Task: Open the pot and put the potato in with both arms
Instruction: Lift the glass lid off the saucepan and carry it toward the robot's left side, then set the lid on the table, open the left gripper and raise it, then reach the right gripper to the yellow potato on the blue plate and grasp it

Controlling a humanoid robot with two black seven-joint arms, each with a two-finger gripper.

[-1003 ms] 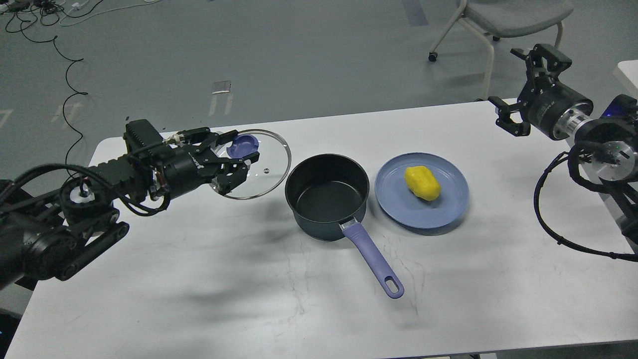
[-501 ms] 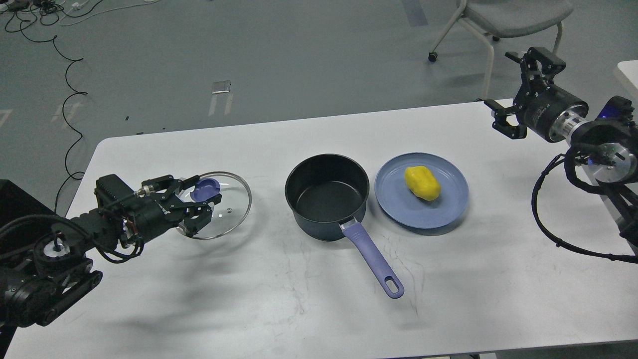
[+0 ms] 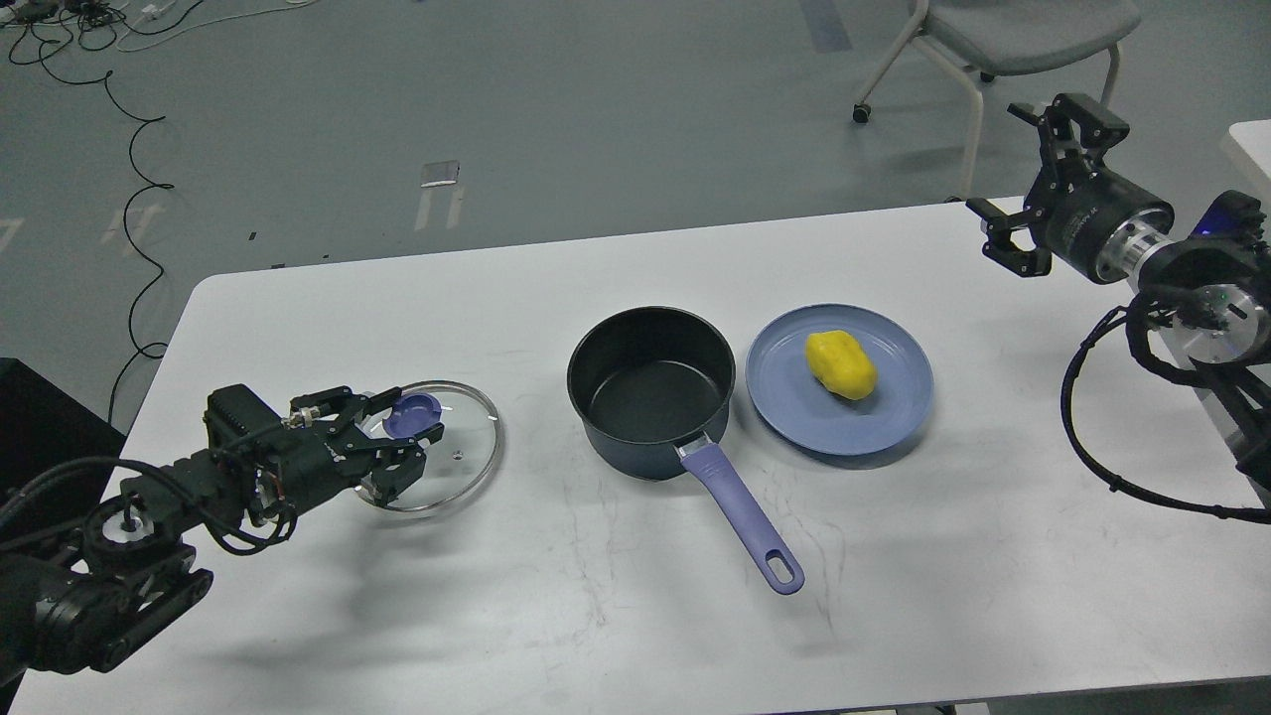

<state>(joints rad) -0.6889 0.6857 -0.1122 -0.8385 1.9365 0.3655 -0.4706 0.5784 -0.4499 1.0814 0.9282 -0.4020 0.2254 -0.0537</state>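
Left end effector: fingers closed around the blue knob of the glass lid, holding it low over the left part of the tabletop, near the left edge; whether the lid touches the surface cannot be told.
Right end effector: fingers spread wide, holding nothing, raised over the far right corner.
Pot: uncovered and upright near the middle of the tabletop, dark inside, with its purple handle pointing toward the near edge.
Potato: yellow, lying on the blue plate.
Plate: just beside the pot on its right, toward the right edge.
Chair: on the floor beyond the far edge.
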